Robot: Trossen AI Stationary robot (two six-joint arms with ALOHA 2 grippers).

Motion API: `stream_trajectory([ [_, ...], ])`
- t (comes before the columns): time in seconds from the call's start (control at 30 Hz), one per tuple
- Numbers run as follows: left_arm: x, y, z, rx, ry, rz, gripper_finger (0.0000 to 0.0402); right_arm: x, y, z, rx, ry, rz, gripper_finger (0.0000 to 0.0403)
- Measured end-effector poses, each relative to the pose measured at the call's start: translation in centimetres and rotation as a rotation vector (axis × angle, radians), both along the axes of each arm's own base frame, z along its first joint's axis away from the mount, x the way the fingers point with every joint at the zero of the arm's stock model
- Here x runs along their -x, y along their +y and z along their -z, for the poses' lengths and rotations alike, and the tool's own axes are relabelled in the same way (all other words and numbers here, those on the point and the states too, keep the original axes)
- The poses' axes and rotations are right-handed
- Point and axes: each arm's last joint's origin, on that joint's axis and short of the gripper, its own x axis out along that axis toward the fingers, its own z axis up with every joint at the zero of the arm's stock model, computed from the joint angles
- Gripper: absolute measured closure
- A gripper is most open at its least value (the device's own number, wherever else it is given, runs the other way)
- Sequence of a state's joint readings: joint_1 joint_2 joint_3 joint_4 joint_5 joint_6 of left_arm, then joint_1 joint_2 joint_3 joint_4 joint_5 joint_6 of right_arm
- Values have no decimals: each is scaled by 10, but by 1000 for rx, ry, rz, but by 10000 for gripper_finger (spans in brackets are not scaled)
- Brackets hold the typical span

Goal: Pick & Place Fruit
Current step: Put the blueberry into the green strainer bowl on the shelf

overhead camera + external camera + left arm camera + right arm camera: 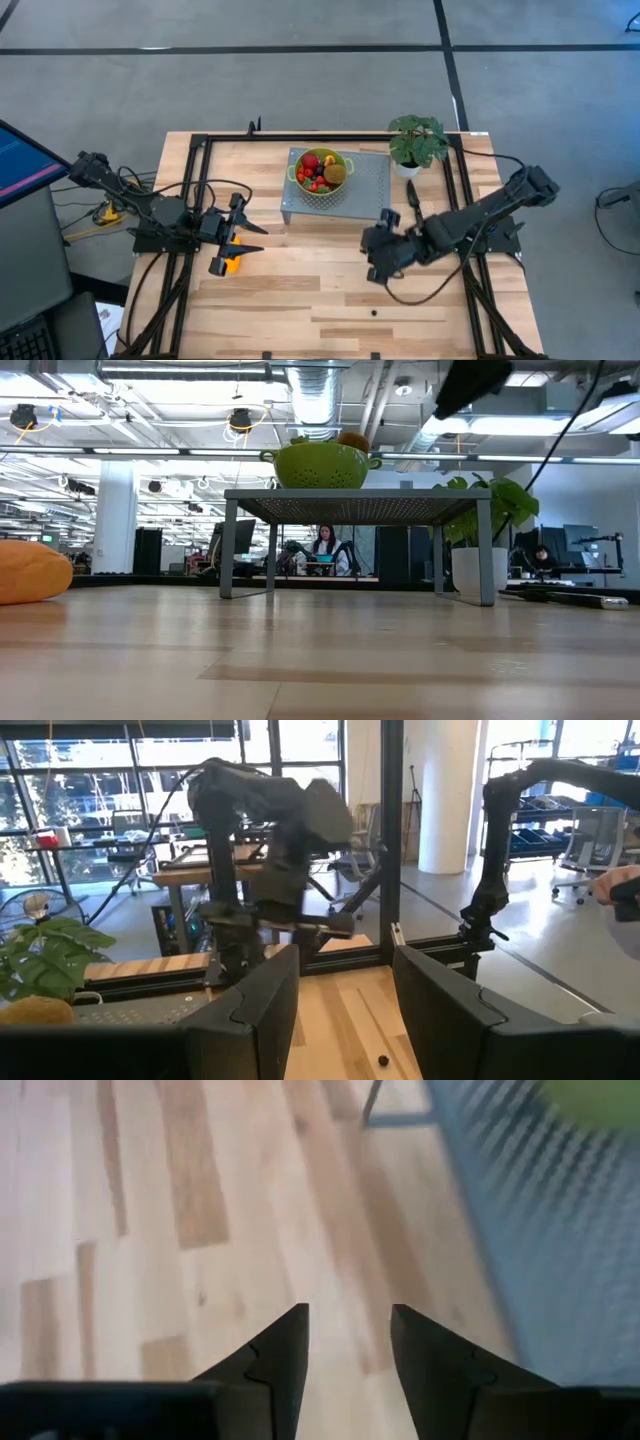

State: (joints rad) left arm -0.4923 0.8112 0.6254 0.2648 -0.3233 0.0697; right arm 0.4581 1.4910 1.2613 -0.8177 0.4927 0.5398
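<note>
Hovering over bare wooden table (330, 300), right gripper (347, 1335) jaws spread, empty; left gripper (345, 990) spread near long orange-yellow fruit (231, 264).

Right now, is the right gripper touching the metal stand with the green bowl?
Apart. The high view shows the right gripper over bare table, a clear gap from the metal stand holding the green bowl.

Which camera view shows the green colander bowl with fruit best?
The high view: the green colander bowl shows from above, fruit visible inside. The low view shows only its side atop the grey metal stand. The right wrist view catches a green blur; the left wrist view only its handle and a brown fruit at the edge.
</note>
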Motion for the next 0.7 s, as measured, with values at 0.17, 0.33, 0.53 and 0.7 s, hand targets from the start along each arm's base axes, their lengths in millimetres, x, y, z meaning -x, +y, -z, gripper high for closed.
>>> stream_trajectory([
  [0.17, 0, 0, -1, 2, -4, 0, 243, 6, 28, 17, -49, 41, 30, 266],
  [0.33, 0, 0, -1, 3, -6, 1, 243, 18, 54, 34, -69, 63, 11, 265],
  [0.53, 0, 0, -1, 3, -6, 2, 243, 34, 74, 46, -123, 40, 62, 272],
  [0.7, 0, 0, -1, 4, -7, 2, 243, 52, 75, 52, -52, -73, 137, 275],
])
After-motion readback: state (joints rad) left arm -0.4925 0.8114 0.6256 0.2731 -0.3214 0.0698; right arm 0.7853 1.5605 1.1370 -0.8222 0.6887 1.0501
